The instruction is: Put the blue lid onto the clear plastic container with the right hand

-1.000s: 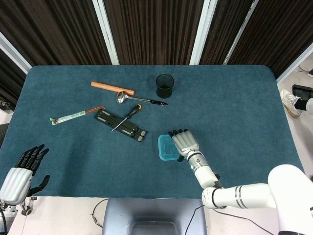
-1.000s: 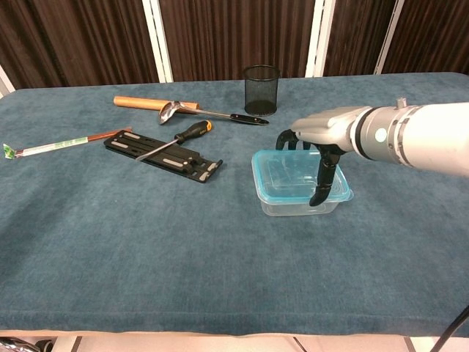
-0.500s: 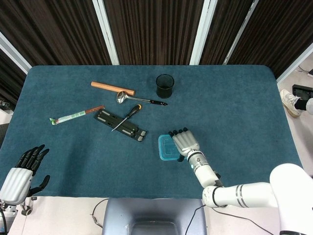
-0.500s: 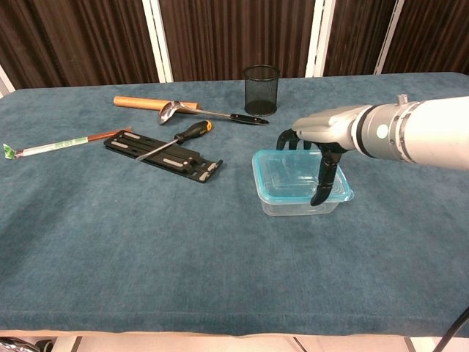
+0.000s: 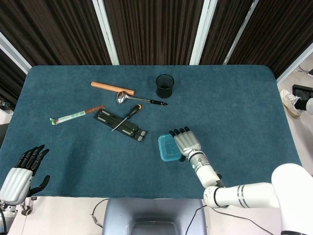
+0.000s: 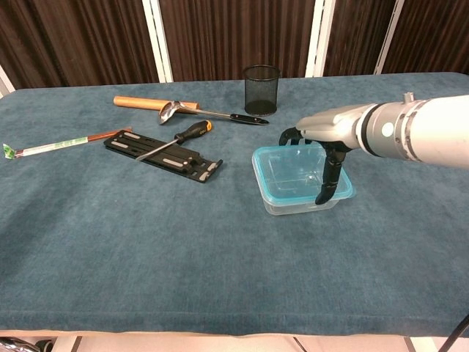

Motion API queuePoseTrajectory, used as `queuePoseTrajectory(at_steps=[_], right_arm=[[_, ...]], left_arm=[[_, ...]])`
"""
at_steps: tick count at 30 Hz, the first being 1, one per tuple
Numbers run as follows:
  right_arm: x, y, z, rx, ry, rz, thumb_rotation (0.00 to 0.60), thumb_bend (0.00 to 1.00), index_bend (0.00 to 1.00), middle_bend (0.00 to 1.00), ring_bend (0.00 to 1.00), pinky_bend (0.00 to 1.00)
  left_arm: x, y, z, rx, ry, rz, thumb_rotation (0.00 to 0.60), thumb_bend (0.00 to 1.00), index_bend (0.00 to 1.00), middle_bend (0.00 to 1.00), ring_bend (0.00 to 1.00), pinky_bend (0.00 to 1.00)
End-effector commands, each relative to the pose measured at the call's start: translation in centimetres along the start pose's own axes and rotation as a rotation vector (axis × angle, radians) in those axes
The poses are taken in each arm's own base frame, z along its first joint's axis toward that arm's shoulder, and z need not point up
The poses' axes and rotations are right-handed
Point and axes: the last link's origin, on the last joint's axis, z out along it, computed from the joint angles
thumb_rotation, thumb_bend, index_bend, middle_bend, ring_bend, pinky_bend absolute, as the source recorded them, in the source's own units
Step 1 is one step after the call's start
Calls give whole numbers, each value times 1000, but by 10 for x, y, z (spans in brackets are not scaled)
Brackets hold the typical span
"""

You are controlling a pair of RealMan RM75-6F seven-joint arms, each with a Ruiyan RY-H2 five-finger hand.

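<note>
The right hand (image 6: 327, 139) hangs palm down over the right side of the blue lid (image 6: 297, 174), its dark fingers (image 6: 326, 180) pointing down along the lid's right edge and far rim; from these views I cannot tell whether they pinch the lid or only touch it. The lid sits on top of the clear plastic container (image 6: 293, 205), covering its opening, and the container stands on the blue-green table (image 6: 146, 249) a little right of the middle, well back from the front edge. In the head view the same right hand (image 5: 185, 142) shows just to the right of the lid (image 5: 167, 148). The left hand (image 5: 19, 174) hangs off the table's front left corner, holding nothing, with its fingers straight and slightly spread. Farther back on the table stands a black mesh cup (image 6: 261, 89). Left of it lie a ladle (image 6: 209, 113) and, behind that, a wooden rod (image 6: 150, 103). A screwdriver (image 6: 176, 138) with an orange and black handle rests across a flat black plate (image 6: 163, 155), and a long thin green and red stick (image 6: 62, 144) lies near the left edge.
</note>
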Motion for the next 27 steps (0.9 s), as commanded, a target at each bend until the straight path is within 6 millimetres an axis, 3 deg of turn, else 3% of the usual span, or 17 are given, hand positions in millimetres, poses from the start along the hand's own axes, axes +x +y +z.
queuePoseTrajectory(at_steps=[1,21,24,27], right_arm=[[0,0,0,-1,2,-2,600,237,184,201,145,204],[6,6,-5,7,17,14,600,237,136,158,105,172],[8,6,-7,16,26,26,600,237,165,151,90,164],[24,5,-12,50,80,72,600,238,249,134,53,136]], left_arm=[[1,0,0,0,3,-3,600,394,0,0,0,111],[0,0,0,-1,1,-1,600,393,0,0,0,111],[0,0,0,0,2,-1,600,393,0,0,0,111],[0,0,0,1,2,-1,600,392,0,0,0,111]])
